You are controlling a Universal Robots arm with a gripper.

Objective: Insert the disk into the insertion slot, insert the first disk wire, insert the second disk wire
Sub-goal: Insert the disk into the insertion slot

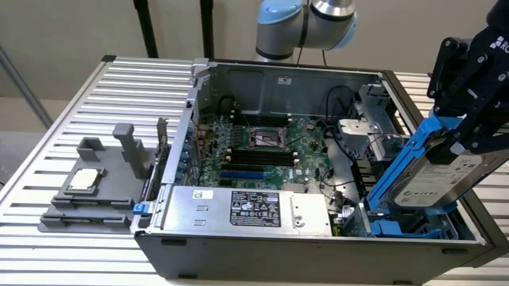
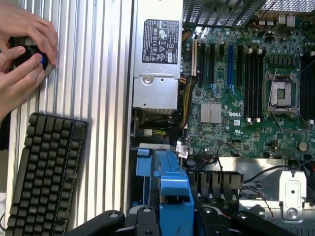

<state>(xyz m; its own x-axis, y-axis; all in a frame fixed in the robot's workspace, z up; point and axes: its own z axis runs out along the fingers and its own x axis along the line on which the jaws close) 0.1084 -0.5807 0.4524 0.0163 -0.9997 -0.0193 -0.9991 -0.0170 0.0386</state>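
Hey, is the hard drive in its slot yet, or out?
Out. The disk sits tilted in the grip of the tool, its lower end near the insertion slot and most of its body above the case.

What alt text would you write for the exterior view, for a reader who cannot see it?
The gripper holds the disk, in its blue carrier, tilted with its lower end at the blue insertion slot, at the exterior view's right of an open computer case. Inside lie a motherboard and a silver power-supply box.
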